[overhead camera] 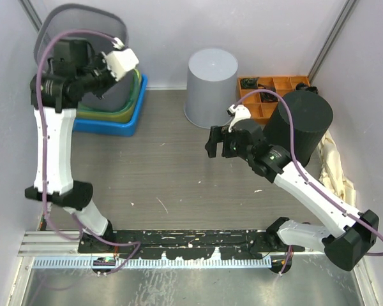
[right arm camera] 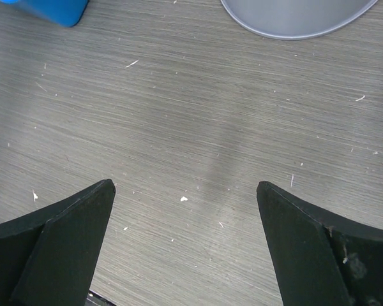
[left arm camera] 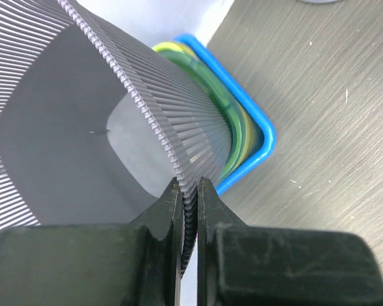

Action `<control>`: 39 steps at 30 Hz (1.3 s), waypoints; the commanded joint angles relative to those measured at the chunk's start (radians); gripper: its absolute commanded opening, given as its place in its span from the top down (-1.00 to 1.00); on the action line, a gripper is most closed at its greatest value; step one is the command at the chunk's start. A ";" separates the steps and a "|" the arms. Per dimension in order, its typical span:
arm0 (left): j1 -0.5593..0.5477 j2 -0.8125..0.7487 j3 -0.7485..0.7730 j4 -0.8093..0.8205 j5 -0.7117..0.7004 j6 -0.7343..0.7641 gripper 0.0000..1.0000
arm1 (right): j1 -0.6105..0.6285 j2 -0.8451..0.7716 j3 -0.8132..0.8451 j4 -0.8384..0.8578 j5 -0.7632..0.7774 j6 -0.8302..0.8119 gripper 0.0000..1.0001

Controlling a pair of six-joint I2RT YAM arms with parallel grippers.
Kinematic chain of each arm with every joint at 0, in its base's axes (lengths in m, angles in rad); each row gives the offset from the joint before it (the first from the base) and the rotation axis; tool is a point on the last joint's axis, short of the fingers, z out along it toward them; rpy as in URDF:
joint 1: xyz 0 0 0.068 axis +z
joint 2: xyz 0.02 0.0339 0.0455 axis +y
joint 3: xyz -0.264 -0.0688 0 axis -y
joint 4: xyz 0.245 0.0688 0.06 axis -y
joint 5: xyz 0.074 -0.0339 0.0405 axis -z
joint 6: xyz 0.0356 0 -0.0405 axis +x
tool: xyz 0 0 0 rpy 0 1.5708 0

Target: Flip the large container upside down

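The large container [overhead camera: 83, 22] is a grey ribbed bin at the back left, being lifted out of nested coloured tubs. In the left wrist view its toothed rim [left arm camera: 147, 108] runs straight into my left gripper [left arm camera: 189, 191], which is shut on the rim, one finger inside the wall and one outside. The bin's grey inside [left arm camera: 70, 127] fills the left of that view. My right gripper [overhead camera: 214, 141] hovers over the middle of the table, apart from the bin. It is open [right arm camera: 185, 188], with only bare tabletop between its fingers.
A blue tub [overhead camera: 115, 121] holding green and yellow tubs [left arm camera: 233, 121] sits under the bin. A grey upturned bucket [overhead camera: 210, 86] stands at the back centre, and a black cylinder [overhead camera: 300, 121], an orange compartment box [overhead camera: 271, 89] and crumpled cloth [overhead camera: 335, 166] are at the right.
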 commanded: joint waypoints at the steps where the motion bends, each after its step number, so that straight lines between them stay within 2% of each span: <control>1: -0.214 -0.255 -0.018 0.235 -0.288 0.210 1.00 | 0.001 -0.058 0.052 -0.012 0.037 0.018 -0.99; 5: -0.354 -0.329 -0.012 0.372 -0.433 0.310 1.00 | 0.001 -0.092 0.081 -0.043 0.102 0.019 -1.00; 9: -0.371 -0.404 -0.026 0.473 -0.390 0.289 1.00 | 0.002 -0.153 0.104 -0.054 0.205 0.050 -1.00; 11: -0.371 -0.407 0.042 0.399 -0.334 0.182 1.00 | 0.000 -0.181 0.128 -0.092 0.284 0.084 -1.00; 14: -0.371 -0.407 0.113 0.240 -0.231 -0.024 1.00 | 0.001 -0.228 0.194 -0.197 0.495 0.164 -1.00; 15: -0.371 -0.419 0.094 0.197 -0.182 -0.096 1.00 | 0.001 -0.251 0.204 -0.223 0.569 0.185 -1.00; 19: -0.371 -0.457 -0.045 0.119 0.031 -0.346 1.00 | 0.001 -0.359 0.239 -0.264 0.680 0.200 -1.00; 27: -0.371 -0.420 -0.122 0.125 0.430 -0.686 1.00 | 0.001 -0.443 0.502 -0.551 0.851 0.209 -1.00; 31: -0.371 -0.444 -0.279 0.235 0.623 -0.873 1.00 | 0.000 -0.508 0.527 -0.629 0.862 0.246 -1.00; 34: -0.371 -0.448 -0.414 0.383 0.764 -1.053 1.00 | 0.000 -0.522 0.529 -0.679 0.862 0.284 -1.00; 37: -0.391 -0.440 -0.554 0.623 0.863 -1.288 1.00 | 0.001 -0.514 0.533 -0.708 0.860 0.305 -1.00; 39: -0.415 -0.434 -0.671 0.881 0.896 -1.478 1.00 | 0.001 -0.509 0.533 -0.716 0.857 0.315 -0.99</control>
